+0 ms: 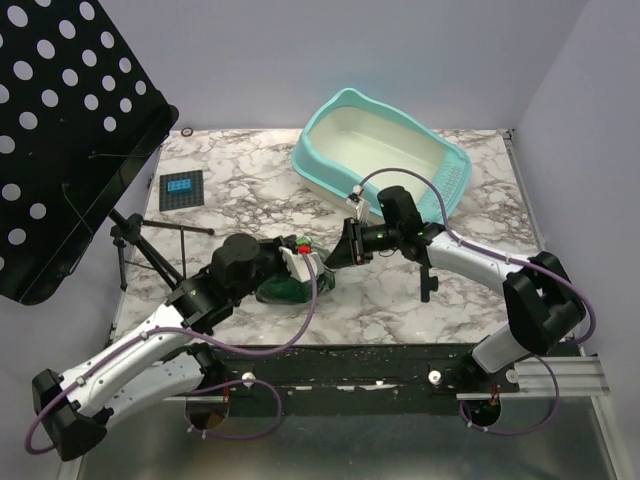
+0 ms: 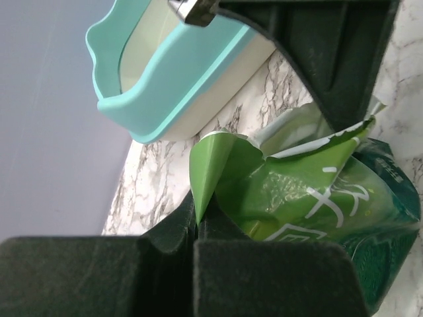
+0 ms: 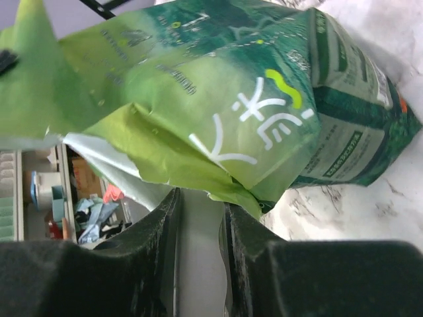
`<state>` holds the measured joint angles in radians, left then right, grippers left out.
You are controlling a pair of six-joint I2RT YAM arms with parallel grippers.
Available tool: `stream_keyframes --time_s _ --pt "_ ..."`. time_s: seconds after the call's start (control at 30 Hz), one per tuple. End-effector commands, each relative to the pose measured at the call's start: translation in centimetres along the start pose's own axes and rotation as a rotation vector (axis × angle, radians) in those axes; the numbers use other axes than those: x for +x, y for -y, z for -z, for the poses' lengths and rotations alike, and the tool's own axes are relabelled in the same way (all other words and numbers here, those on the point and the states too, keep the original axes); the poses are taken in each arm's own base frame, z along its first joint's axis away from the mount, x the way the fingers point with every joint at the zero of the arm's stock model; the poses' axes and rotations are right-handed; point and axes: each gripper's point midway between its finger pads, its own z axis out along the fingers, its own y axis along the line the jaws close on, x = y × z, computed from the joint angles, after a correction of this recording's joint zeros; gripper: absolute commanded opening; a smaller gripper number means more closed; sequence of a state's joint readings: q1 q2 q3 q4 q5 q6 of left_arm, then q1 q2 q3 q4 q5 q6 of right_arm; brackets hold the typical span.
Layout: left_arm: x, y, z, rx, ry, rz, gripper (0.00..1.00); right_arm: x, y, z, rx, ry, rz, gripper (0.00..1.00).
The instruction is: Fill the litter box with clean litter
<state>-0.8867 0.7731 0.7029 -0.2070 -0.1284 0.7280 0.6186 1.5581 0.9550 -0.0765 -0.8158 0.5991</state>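
The turquoise litter box (image 1: 322,135), cream-white inside, stands at the back right of the marble table; its rim also shows in the left wrist view (image 2: 172,72). No litter granules show anywhere. A crinkly green bag (image 1: 285,287) stands at the table's middle front. My left gripper (image 1: 302,262) is shut on the bag's torn top flap (image 2: 211,165), which is pinched between the jaws (image 2: 193,221). My right gripper (image 1: 338,252) is at the bag's other side. Its jaws (image 3: 200,198) stand narrowly apart, with the bag's torn edge (image 3: 172,165) lying just at their tips.
A black perforated panel (image 1: 60,130) on a tripod (image 1: 140,248) overhangs the table's left side. A small dark square card (image 1: 181,189) lies at the back left. The litter box is close behind the right arm. Walls enclose the back and right.
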Motion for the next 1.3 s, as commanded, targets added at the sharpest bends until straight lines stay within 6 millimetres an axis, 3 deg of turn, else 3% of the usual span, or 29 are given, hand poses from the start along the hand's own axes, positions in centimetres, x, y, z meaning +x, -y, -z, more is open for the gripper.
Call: stream_keyframes --time_s 0.0,0.13,0.27,0.5,0.63,0.9,1.27 --pt "-3.2 -7.3 -0.4 -0.108 0.159 -0.066 0.00 2.1 -0.2 -0.4 -0.069 -0.006 -0.099 0.00" --pt "-2.1 -8.2 -2.3 -0.067 0.168 -0.029 0.00 2.1 -0.2 -0.6 -0.112 0.042 -0.149 0.00" --pt "-3.2 -7.6 -1.7 -0.029 0.228 0.021 0.00 1.9 -0.5 -0.7 -0.160 0.083 -0.168 0.00" --pt "-3.8 -1.9 0.9 0.121 0.324 0.117 0.00 0.9 -2.2 -0.1 -0.236 0.141 -0.133 0.00" --pt "-1.9 0.7 1.2 0.187 0.236 0.207 0.00 0.4 -3.2 0.4 -0.236 0.140 -0.112 0.00" --pt "0.8 3.5 0.6 0.186 0.125 0.305 0.00 0.1 -3.7 1.9 -0.207 0.154 -0.108 0.00" --pt "-0.6 4.3 1.4 0.146 0.241 0.291 0.00 0.6 -2.8 5.5 -0.157 0.210 -0.124 0.00"
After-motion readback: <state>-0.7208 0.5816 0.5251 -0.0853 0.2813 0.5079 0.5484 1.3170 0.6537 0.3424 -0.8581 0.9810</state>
